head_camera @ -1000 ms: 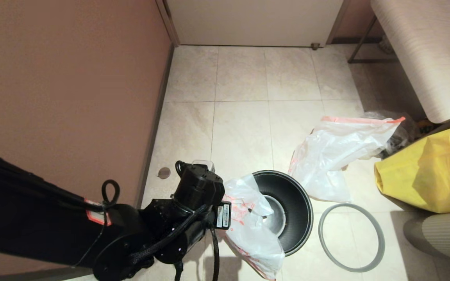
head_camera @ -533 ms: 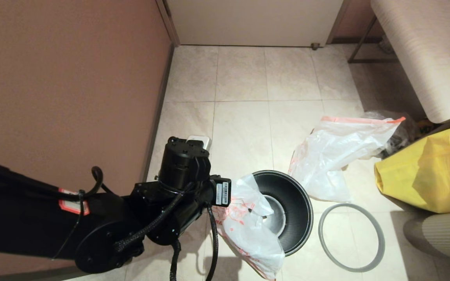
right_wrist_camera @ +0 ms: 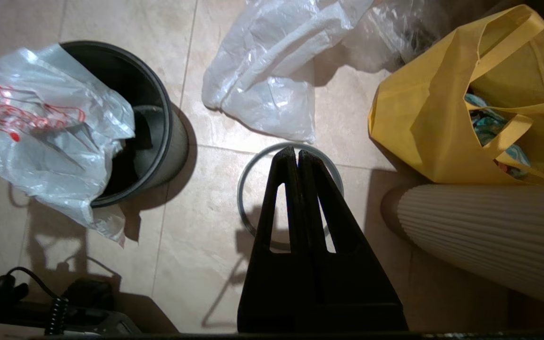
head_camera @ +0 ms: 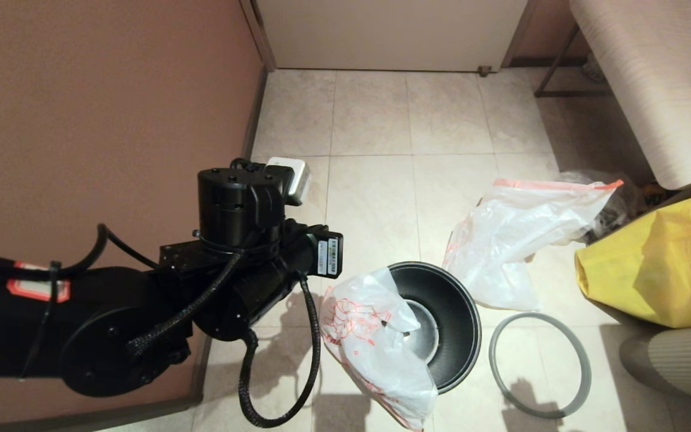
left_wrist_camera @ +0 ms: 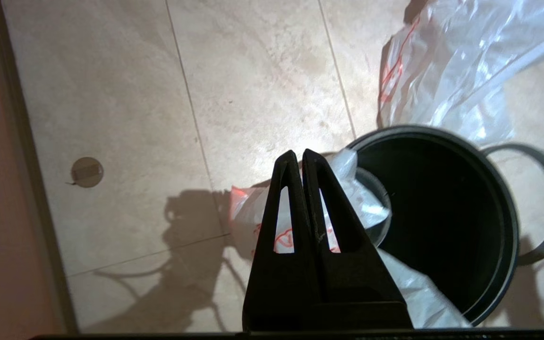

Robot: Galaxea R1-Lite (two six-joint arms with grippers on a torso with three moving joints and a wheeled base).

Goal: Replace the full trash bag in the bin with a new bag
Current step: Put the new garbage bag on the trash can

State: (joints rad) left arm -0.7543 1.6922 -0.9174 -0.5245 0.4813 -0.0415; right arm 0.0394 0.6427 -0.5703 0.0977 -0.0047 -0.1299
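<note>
Right now both my grippers are pressed shut on nothing: my left gripper (left_wrist_camera: 299, 158) hovers above the near-left rim of the bin (head_camera: 453, 312), my right gripper (right_wrist_camera: 295, 155) hangs over the grey ring (head_camera: 538, 363) lying on the floor just right of the bin. The new bag (head_camera: 369, 345) drapes over the bin's left edge, half in, half out. The full trash bag (head_camera: 519, 234) lies on the tiles, far right of the bin. To do this well, I judge I should spread my left fingers, pinch the hem, and stretch it round the rim before fetching the ring.
</note>
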